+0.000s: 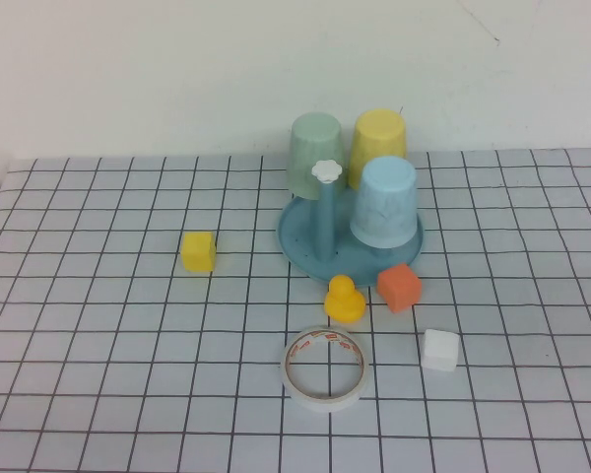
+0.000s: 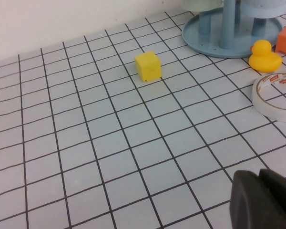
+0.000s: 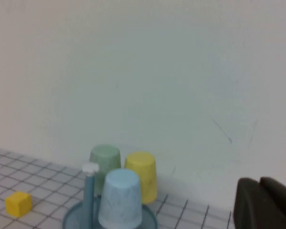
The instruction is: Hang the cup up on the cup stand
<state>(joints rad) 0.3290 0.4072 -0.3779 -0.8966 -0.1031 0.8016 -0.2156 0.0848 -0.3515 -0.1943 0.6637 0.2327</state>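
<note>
The cup stand [image 1: 305, 241] sits on the gridded worktop [image 1: 98, 325], toward its far edge near the white wall. Three cups are inverted over the stand's pegs. The yellow cup [image 1: 377, 146] hangs on the far peg, mouth down, with the pale green cup [image 1: 314, 153] just beside it to the left and the light blue cup [image 1: 385, 200] in front of it, nearer the camera. The central post topped by the white flower knob [image 1: 326, 170] rises between the green and blue cups.

In front of the stand, just off its base rim, are a yellow rubber duck [image 1: 344, 298] and an orange cube [image 1: 400, 287]. A roll of tape [image 1: 324, 368] lies flat beyond the duck, further from the stand, with a white cube [image 1: 440, 350] to its right. A yellow cube [image 1: 198, 250] rests well to the stand's left.

Neither arm appears in the high view. The left tool [image 2: 264, 200] shows only as a dark edge over bare worktop, well clear of the stand; it is shut. The right tool [image 3: 266, 202] is likewise a dark edge, off to the stand's right; it is shut. Nothing is seen in either.
</note>
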